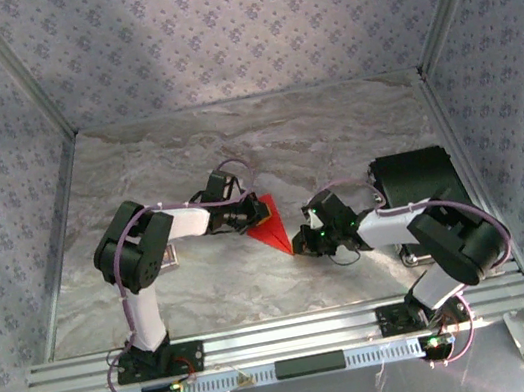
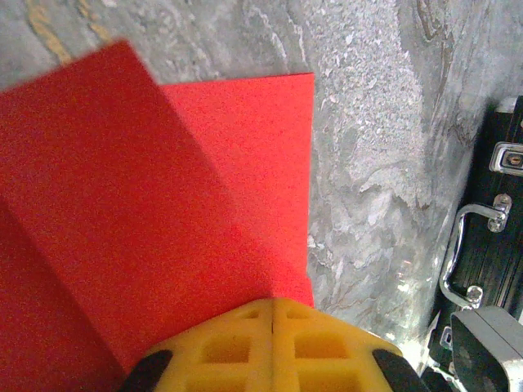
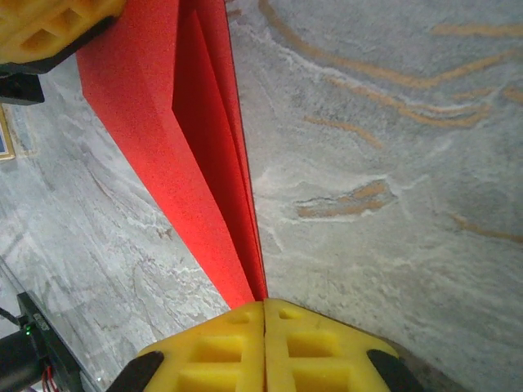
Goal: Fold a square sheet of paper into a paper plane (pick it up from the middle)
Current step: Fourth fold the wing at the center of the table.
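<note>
Paper plane (image 1: 269, 223) is lying mid-table betw. both arms, already showing as a narrow pointed dart w/ layered folds. Left gripper (image 2: 272, 304), jaws together, is seemingly pressing down on its wide end. Right gripper (image 3: 264, 304) is clamping the tip. I'm judging only final creasing/wings are remaining.

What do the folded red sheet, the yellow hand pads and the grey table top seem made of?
The folded bright red sheet looks like thin matte paper: sharp creases, flat layers. The yellow pads of the left hand look like matte moulded foam or rubber, with square recesses. The grey table top looks like veined stone, perhaps a printed laminate.
</note>
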Motion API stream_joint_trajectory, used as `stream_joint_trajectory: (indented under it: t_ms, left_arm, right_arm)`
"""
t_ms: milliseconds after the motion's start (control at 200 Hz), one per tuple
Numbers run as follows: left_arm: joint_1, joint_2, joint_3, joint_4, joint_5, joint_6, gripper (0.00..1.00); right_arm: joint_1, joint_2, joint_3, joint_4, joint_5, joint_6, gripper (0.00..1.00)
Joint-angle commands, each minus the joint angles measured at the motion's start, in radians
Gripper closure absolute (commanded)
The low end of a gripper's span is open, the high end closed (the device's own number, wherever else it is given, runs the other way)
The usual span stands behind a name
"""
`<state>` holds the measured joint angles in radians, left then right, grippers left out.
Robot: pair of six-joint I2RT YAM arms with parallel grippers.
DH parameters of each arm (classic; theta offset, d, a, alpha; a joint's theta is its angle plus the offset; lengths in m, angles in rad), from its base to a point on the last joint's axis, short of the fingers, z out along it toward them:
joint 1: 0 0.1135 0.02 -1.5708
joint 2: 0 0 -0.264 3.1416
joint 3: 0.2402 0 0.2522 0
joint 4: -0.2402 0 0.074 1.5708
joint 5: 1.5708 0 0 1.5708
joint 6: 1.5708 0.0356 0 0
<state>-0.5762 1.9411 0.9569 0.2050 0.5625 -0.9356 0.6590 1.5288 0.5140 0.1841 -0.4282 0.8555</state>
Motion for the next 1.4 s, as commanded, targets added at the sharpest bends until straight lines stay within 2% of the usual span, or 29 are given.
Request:
stream_joint_trajectory:
  t_ms: [0,165,300,450,840,944,1394]
  left_arm:
    - [0.0,0.043,-0.017,-0.082,-0.035,0.015,1.0]
    - [0.0,0.041,-0.018,-0.088,-0.036,0.02,1.0]
    - [0.0,0.042,-0.017,-0.088,-0.035,0.021,1.0]
    - [0.001,0.046,-0.013,-0.088,-0.032,0.02,1.0]
    - [0.001,0.05,-0.015,-0.086,-0.035,0.018,1.0]
    - [-0.001,0.048,-0.017,-0.084,-0.033,0.018,1.0]
    - [0.0,0.048,-0.02,-0.087,-0.034,0.02,1.0]
  right_arm:
    - [0.008,-0.03,-0.011,-0.151,0.041,-0.005,0.9]
    - [-0.015,-0.131,0.02,-0.184,0.045,-0.025,0.88]
    - [-0.03,-0.167,0.065,-0.178,-0.013,-0.062,0.97]
    - [-0.005,-0.078,0.168,-0.156,-0.078,-0.097,1.0]
    - [0.052,0.163,0.358,-0.235,0.008,-0.133,1.0]
    - [0.047,0.188,0.351,-0.241,0.032,-0.135,1.0]
    - [0.017,0.193,0.214,-0.094,-0.013,-0.071,1.0]
